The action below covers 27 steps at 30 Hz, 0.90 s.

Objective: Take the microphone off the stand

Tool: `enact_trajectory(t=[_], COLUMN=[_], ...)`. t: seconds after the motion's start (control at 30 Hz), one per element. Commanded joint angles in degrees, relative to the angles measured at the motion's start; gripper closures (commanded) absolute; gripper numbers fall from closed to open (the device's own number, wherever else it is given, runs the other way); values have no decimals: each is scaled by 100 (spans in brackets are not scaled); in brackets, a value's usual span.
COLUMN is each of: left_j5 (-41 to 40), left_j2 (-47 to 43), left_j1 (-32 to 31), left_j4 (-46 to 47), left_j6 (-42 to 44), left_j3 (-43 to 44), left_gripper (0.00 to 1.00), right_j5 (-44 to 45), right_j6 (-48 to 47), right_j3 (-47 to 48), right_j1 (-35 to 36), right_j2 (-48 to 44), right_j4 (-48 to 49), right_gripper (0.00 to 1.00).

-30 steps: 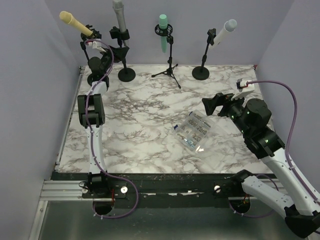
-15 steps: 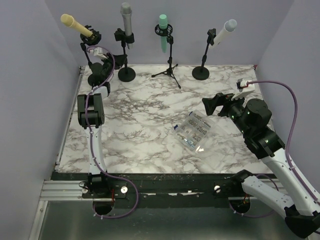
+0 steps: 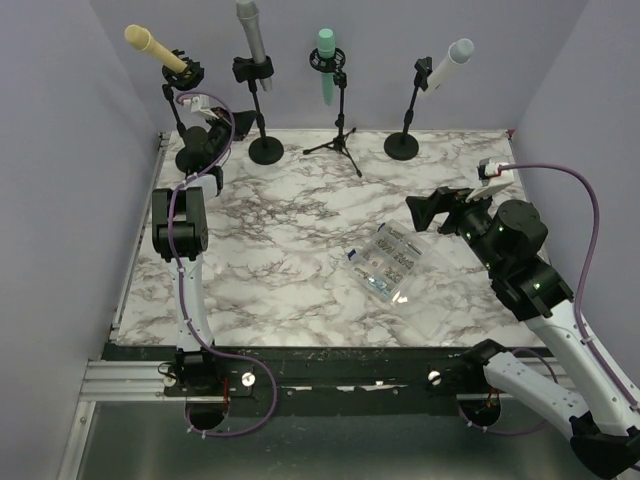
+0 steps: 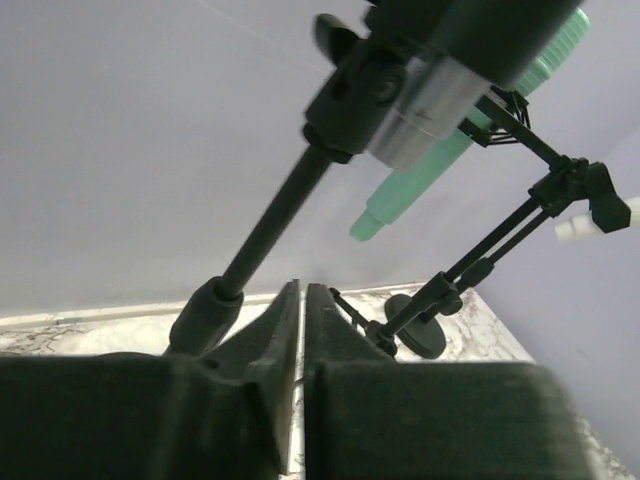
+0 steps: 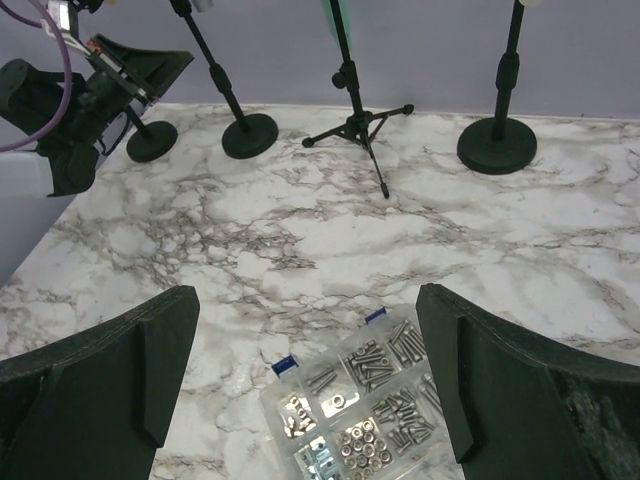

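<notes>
Four microphones stand along the back wall: a yellow one (image 3: 150,45), a grey one (image 3: 249,24), a green one (image 3: 326,62) and a white one (image 3: 452,58). The grey microphone (image 4: 432,98) sits in its clip on a black stand (image 3: 262,110) with a round base. My left gripper (image 3: 221,130) is low beside that stand's pole (image 4: 272,228), to its left. The left gripper (image 4: 302,292) is shut with nothing between its fingers. My right gripper (image 3: 432,210) hangs open over the right half of the table, far from the stands.
A clear plastic box of screws and nuts (image 3: 388,266) lies mid-table under the right gripper (image 5: 310,340). The green microphone's tripod (image 3: 338,148) spreads its legs at the back centre. Purple walls close in on three sides.
The left gripper's jaws have closed fully on nothing. The grey microphone's stand has slid a little to the right. The right arm has stayed put.
</notes>
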Motion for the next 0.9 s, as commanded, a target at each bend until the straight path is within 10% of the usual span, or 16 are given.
enact_trajectory(t=[0.0,0.27,0.87], left_j5=[42,-485,-958], left_j2=[-440,-624,531], left_j1=[-111,-326,-666], left_j4=[278,-270,-810], left_j6=[193,961,918], left_j3=[-278,-338,1609], left_gripper=[78,25,33], right_j5=[-25,26,87], right_j6=[93,100,34], right_j3=[-82,-80,-88], right_j1=[-32,-28,-25], right_j2=[-82,-124,97], right_j4=[-4,-13,145], right_gripper=[0,0,0])
